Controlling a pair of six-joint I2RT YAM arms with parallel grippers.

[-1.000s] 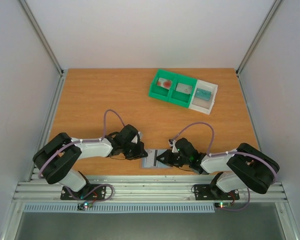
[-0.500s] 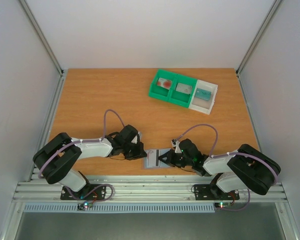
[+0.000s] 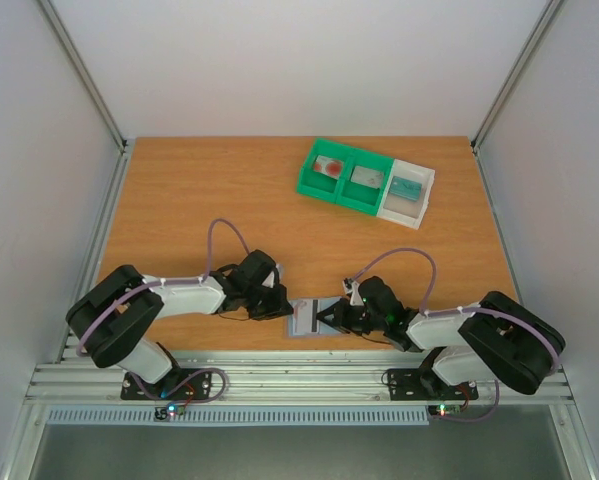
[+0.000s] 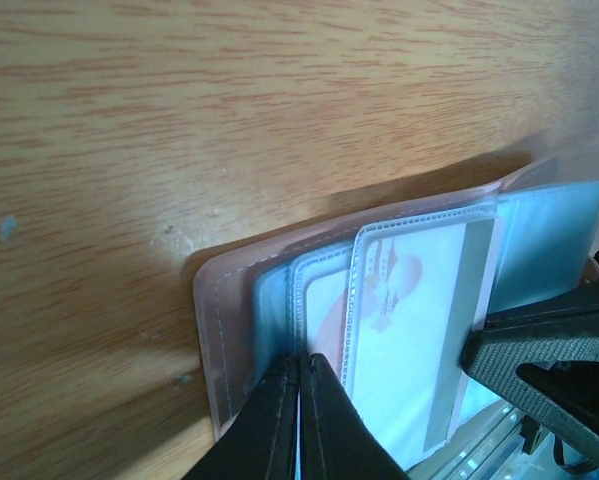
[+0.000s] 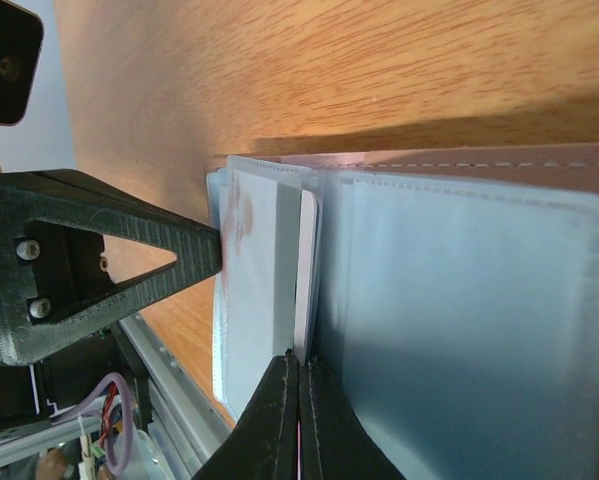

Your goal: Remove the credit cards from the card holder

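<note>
The card holder (image 3: 310, 322) lies open near the table's front edge, between both grippers. My left gripper (image 3: 290, 312) is shut on the edge of one of its clear sleeves (image 4: 301, 300). A whitish credit card with a red blotch (image 4: 411, 310) sits in the neighbouring sleeve. My right gripper (image 3: 325, 318) comes in from the other side, shut on the thin edge of a white credit card (image 5: 307, 270) that stands between the sleeves. In the left wrist view the right gripper's fingertip (image 4: 539, 345) touches the sleeve's right edge.
A green and white compartment tray (image 3: 365, 182) stands at the back right; it holds a red-blotched card (image 3: 329, 167), a greyish card (image 3: 367, 177) and a teal card (image 3: 407, 187). The metal rail (image 3: 299, 375) runs just in front of the holder.
Both grippers stay at the holder. The right arm has shifted slightly, and a whitish sleeve with a red mark now shows between the two grippers.
</note>
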